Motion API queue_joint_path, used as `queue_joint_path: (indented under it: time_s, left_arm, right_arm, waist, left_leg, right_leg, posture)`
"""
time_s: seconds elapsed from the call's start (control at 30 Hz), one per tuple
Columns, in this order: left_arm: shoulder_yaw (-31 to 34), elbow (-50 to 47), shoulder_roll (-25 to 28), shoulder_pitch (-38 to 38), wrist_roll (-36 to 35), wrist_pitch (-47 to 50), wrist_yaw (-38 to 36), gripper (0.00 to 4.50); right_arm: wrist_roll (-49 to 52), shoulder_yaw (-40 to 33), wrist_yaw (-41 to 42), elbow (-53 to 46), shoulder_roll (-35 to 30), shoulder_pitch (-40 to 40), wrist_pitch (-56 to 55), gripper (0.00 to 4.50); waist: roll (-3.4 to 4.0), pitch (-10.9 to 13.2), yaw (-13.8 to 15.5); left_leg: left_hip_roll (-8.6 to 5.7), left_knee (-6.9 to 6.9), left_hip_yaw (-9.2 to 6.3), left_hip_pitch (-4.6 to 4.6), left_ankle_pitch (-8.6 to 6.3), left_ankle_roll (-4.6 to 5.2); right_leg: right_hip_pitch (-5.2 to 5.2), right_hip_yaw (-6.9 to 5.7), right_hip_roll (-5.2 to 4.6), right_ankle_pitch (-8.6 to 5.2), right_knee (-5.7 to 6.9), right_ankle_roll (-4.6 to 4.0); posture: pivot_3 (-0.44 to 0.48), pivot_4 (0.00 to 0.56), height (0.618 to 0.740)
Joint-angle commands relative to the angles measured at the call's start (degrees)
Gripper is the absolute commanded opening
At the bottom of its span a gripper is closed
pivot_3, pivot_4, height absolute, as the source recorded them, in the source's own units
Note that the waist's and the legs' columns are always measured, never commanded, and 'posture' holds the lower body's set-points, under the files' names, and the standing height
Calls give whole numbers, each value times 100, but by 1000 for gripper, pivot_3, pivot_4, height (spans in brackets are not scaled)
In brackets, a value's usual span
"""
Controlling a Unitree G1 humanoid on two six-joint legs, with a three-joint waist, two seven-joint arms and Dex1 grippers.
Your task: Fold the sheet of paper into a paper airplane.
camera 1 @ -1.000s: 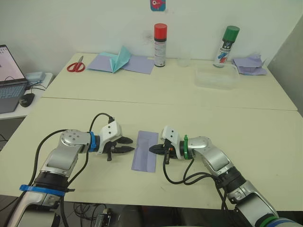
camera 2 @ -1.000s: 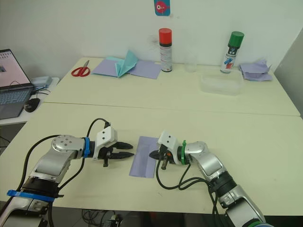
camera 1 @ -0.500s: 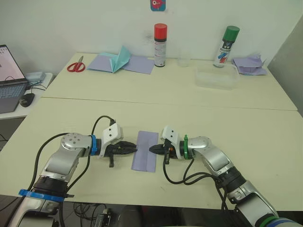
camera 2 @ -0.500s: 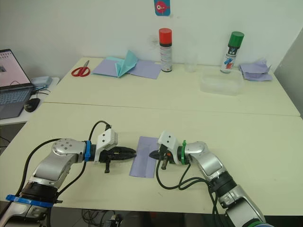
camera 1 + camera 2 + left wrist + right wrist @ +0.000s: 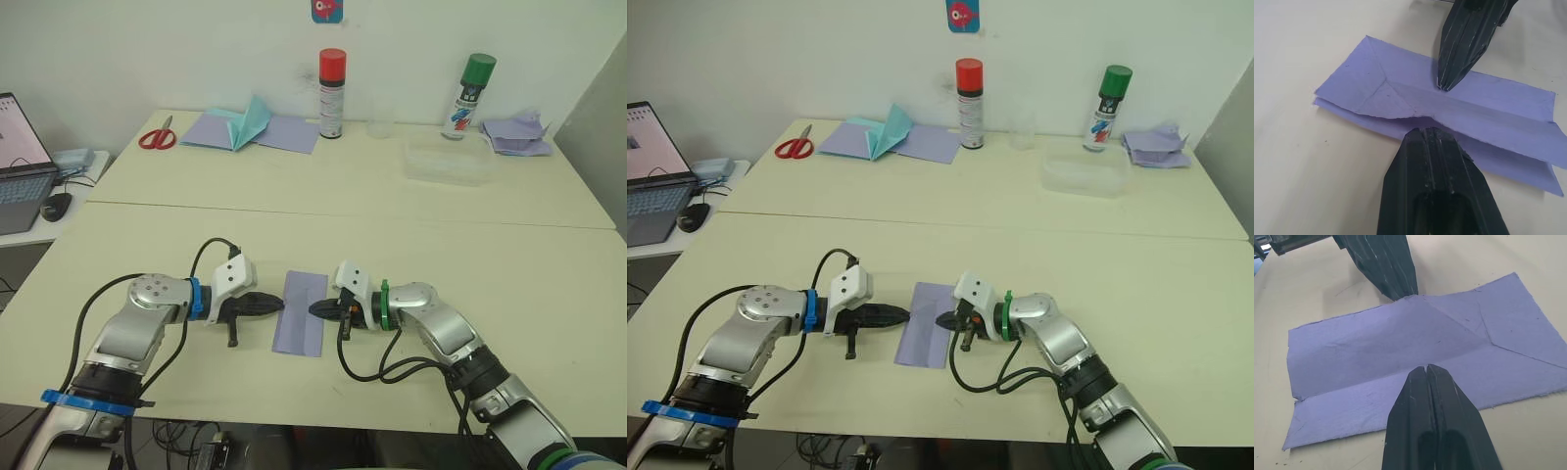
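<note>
Surface (image 5: 441, 264): pale cream, carrying everything.
Sheet of paper (image 5: 302, 311): lavender-blue, folded lengthwise, creased, lying flat between the two hands.
Left hand (image 5: 277, 305): fingers pressed together, tip at the sheet's near long edge, touching it.
Right hand (image 5: 314, 308): fingers closed together, tip resting on the sheet's opposite side, pinning it.

No words or numbers clear enough to read. Labels on the red-capped can (image 5: 331, 94) and green-capped can (image 5: 468, 96) too small to make out.
</note>
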Motion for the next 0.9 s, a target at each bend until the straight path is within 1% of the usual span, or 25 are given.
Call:
queue_joint_path:
  time_s: [0.03,0.37,0.57,0.77,0.87,0.9]
  left_arm:
    - [-115,159,-175,-305,110,-146,86,36]
    - [-111,311,-638,-766,-3,-79,134,36]
    - [-191,315,-691,-729,70,-120,85,36]
    - [-211,369,-603,-638,165,-205,58,36]
    - [-292,344,-567,-525,245,-244,45,0]
    - [-334,335,-557,-486,299,-271,67,0]
  right_arm:
    - [-239,68,-150,275,-113,111,216,0]
    - [-234,23,-164,243,-167,117,230,0]
    - [-223,2,-188,211,-156,112,250,0]
    - [-120,-176,-182,-14,-270,120,368,0]
    - [48,-356,-207,-230,-309,119,634,585]
    - [139,-412,-179,-354,-335,114,788,908]
  waist:
    - [0,0,-1]
    - [0,0,-2]
    - [0,0,-2]
    - [0,0,4]
    - [-1,1,16]
    - [-2,2,15]
  left_leg:
    - [0,0,0,0,0,0]
    - [-1,2,0,-2,0,0]
    - [-1,2,0,-2,0,0]
    - [-2,3,-1,-4,0,0]
    - [-5,4,-1,-7,0,0]
    - [-6,4,-1,-8,0,0]
  right_leg:
    - [0,0,0,0,0,0]
    - [1,1,3,0,0,2]
    - [1,1,3,-2,0,6]
    - [1,1,3,-5,0,11]
    - [1,0,1,-4,0,9]
    - [1,1,0,-1,0,4]
  posture:
    - [0,150,740]
    - [0,150,740]
    - [0,150,740]
    - [0,150,740]
    - [0,150,740]
    - [0,150,740]
